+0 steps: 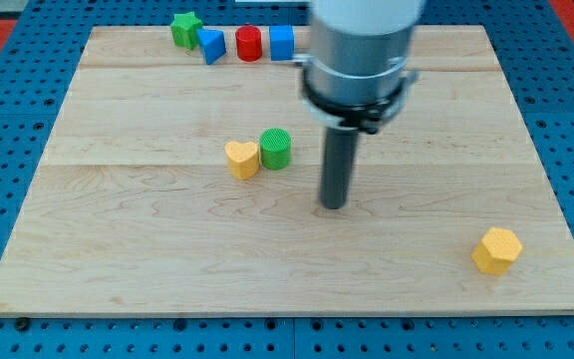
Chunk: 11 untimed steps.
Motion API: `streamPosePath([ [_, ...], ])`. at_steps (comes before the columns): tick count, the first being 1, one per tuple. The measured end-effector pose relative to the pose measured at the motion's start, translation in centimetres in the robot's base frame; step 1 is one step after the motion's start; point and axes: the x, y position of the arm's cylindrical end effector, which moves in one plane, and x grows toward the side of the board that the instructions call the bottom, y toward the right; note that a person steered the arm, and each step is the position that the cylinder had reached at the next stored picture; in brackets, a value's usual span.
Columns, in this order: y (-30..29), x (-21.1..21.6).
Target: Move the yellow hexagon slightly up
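The yellow hexagon sits near the view's bottom right corner of the wooden board. My tip rests on the board near the middle, well to the left of and a little above the hexagon, not touching any block. The arm's grey body hangs above the tip and hides part of the board's top edge.
A yellow heart and a green cylinder stand side by side left of my tip. Along the view's top edge stand a green star, a blue block, a red cylinder and a blue cube.
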Motion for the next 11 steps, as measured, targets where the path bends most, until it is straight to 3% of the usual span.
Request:
streamPosePath([
  [1,-6.9,-0.2],
  [4,-8.1,-3.7],
  [6,8.8,-3.5],
  [7,18.8,-0.9],
  [8,26.4,4.4],
  [9,28.0,11.3],
  [11,17.3,10.0],
])
